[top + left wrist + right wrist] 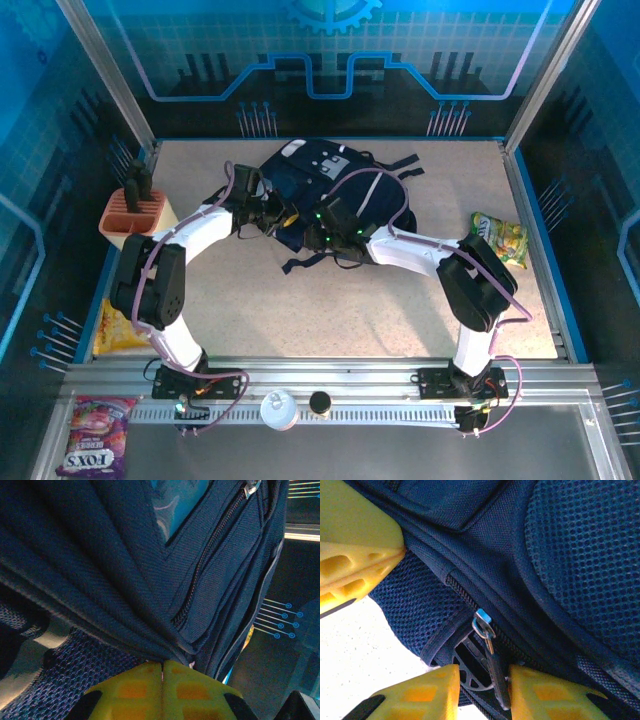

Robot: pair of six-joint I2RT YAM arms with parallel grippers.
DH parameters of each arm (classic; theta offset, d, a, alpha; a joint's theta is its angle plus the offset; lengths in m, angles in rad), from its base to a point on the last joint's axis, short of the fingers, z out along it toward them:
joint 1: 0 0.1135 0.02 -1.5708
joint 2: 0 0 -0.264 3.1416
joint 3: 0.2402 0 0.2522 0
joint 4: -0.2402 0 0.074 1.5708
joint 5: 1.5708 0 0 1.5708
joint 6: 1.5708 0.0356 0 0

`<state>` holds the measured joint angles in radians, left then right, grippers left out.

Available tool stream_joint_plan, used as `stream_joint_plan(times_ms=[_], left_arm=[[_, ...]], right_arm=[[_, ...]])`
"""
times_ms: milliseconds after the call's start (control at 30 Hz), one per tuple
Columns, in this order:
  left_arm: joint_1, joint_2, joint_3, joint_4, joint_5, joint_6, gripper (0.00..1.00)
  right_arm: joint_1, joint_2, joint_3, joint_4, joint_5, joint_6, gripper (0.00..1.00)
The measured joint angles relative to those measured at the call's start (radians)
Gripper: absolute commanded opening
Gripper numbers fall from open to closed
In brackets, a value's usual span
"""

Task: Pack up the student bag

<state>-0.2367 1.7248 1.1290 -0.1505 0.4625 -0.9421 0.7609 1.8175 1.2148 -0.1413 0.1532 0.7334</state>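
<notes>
Both arms on the student bag (318, 172).
Up close we see the left gripper (162, 674) pinching its fabric, the right gripper (484, 677) narrowly straddling the zipper pull (498, 682).

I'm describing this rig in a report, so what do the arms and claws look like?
The left arm and right arm have white links, black joints and looping lilac cables, with green lights near the wrists. The left claw and right claw have yellow fingers with recessed pockets.
</notes>
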Motion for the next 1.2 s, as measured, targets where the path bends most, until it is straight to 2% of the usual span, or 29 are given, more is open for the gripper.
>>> stream_joint_plan(times_ms=[133, 367, 567, 867, 1200], left_arm=[[0.000, 0.000, 0.000, 0.000, 0.000, 0.000, 0.00], [0.000, 0.000, 0.000, 0.000, 0.000, 0.000, 0.00], [-0.008, 0.000, 0.000, 0.000, -0.005, 0.003, 0.00], [-0.008, 0.035, 0.000, 0.006, -0.006, 0.022, 0.00], [-0.008, 0.044, 0.019, -0.003, -0.001, 0.061, 0.00]], right_arm=[[-0.003, 0.014, 0.024, -0.020, 0.007, 0.000, 0.25], [-0.003, 0.024, 0.054, -0.068, 0.049, 0.007, 0.12], [-0.003, 0.011, 0.037, -0.080, 0.077, -0.001, 0.09], [-0.015, -0.153, -0.177, -0.092, 0.150, -0.004, 0.08], [-0.038, -0.241, -0.221, -0.174, 0.261, 0.002, 0.06]])
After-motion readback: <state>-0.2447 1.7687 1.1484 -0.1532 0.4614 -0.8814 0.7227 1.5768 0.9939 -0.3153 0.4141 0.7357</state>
